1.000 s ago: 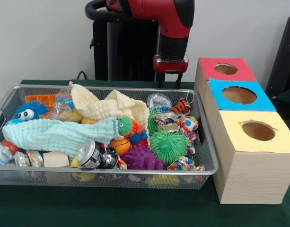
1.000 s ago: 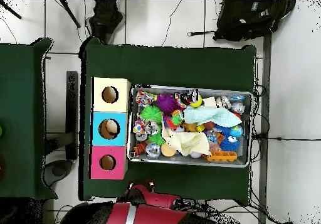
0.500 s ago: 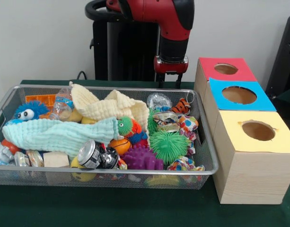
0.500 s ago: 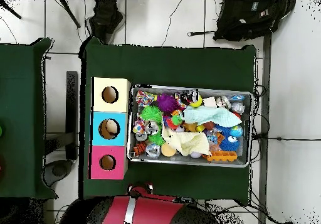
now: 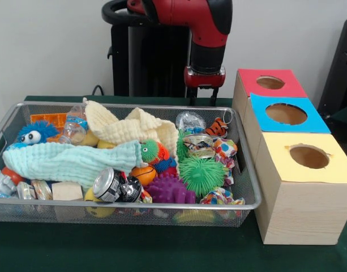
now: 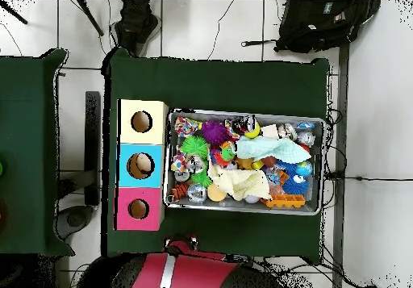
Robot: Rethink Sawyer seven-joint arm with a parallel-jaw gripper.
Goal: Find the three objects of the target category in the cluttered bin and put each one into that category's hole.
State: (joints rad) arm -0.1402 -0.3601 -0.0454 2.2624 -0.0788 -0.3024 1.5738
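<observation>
Gripper (image 5: 203, 97) hangs behind the bin (image 5: 162, 211), holding nothing; jaws are wide open. Bin remains full; holes apparently mostly empty.

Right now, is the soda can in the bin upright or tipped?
Tipped. The soda can lies on its side near the wire bin's front edge, its silver top facing forward and left, below the mint cloth.

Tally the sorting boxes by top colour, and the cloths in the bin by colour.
Red-topped box: 1
Blue-topped box: 1
Yellow-topped box: 1
Mint green cloth: 1
Cream cloth: 1
Total: 5
</observation>
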